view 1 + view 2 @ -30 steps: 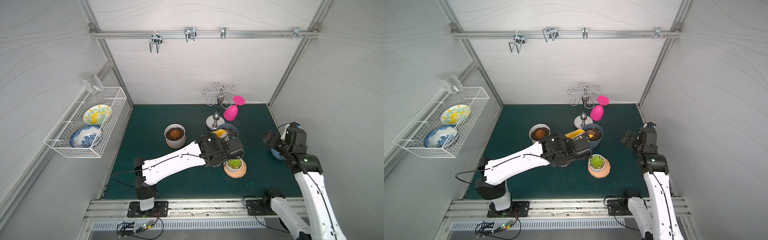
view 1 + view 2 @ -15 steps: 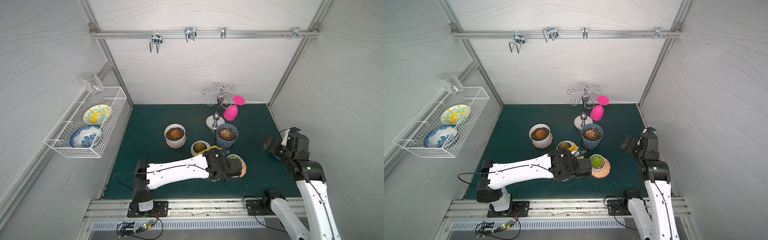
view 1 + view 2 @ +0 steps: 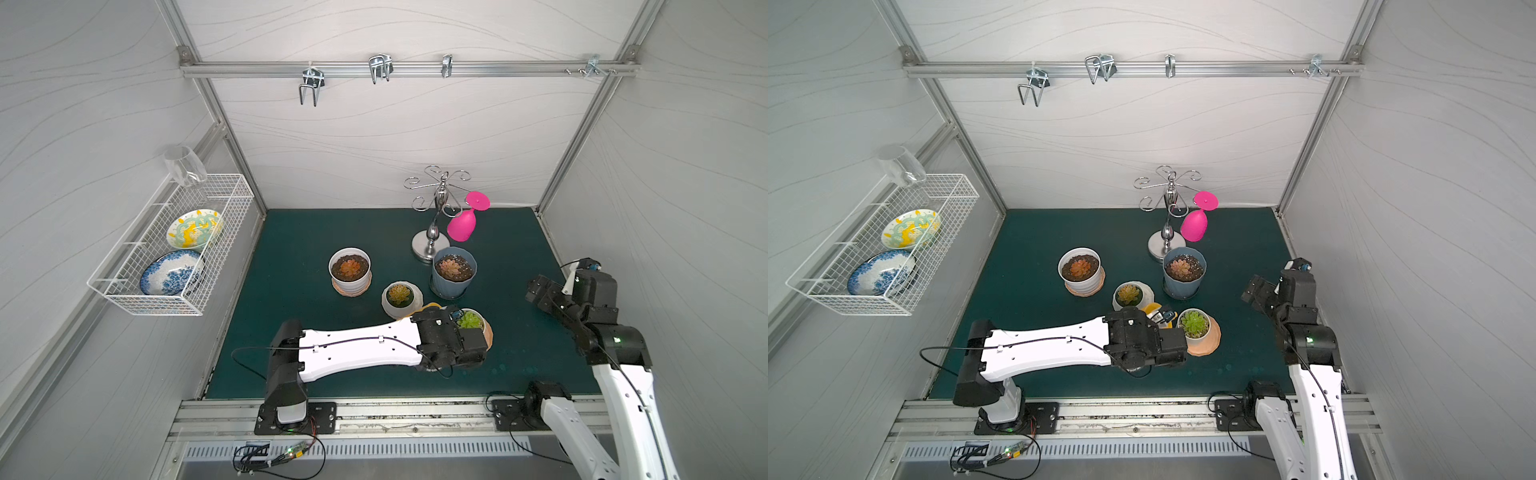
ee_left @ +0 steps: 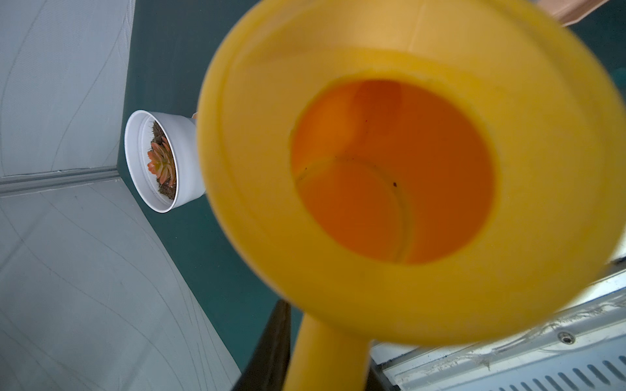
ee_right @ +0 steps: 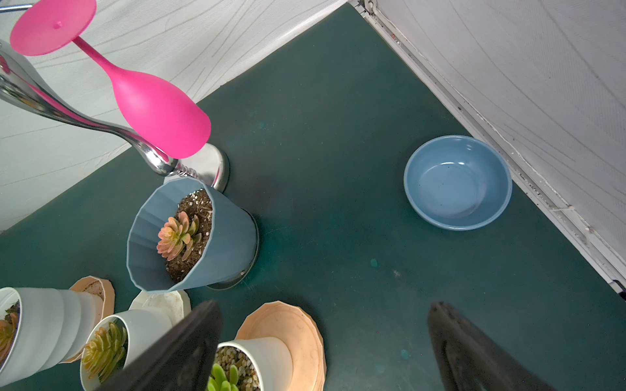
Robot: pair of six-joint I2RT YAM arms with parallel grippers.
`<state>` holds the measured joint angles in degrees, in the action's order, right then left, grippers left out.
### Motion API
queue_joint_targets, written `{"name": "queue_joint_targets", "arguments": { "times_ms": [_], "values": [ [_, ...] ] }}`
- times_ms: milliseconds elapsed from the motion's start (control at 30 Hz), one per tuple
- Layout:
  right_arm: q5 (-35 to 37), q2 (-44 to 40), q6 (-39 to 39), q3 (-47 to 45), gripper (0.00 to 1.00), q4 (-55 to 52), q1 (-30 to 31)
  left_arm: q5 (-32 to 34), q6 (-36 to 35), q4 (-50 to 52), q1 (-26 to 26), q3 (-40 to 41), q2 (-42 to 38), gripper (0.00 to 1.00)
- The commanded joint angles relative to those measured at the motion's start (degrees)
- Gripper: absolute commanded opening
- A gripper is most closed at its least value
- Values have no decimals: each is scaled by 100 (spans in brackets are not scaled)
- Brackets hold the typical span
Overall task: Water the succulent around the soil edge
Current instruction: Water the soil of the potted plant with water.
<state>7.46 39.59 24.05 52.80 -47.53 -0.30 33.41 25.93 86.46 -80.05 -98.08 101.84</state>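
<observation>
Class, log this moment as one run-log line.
left gripper: shut on can | can: beside green succulent | right gripper: open, empty

Pink glass hangs on rack — blue bowl nr wall.

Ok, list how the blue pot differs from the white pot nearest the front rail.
The blue pot is ribbed and larger; the white pot is smooth and smaller. The blue pot holds a pinkish rosette in dark soil; the white pot holds a green one among pebbles. Both stand upright, one succulent each.
</observation>
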Motion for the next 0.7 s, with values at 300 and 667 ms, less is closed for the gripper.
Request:
{"name": "queue_joint_targets", "arguments": {
  "times_ms": [300, 667],
  "values": [
    [79, -50, 6, -41, 99, -90, -32, -88, -30, -133, -67, -55, 240, 0],
    [97, -39, -6, -15, 99, -99, -41, -149, -56, -59, -107, -54, 240, 0]
  ]
}}
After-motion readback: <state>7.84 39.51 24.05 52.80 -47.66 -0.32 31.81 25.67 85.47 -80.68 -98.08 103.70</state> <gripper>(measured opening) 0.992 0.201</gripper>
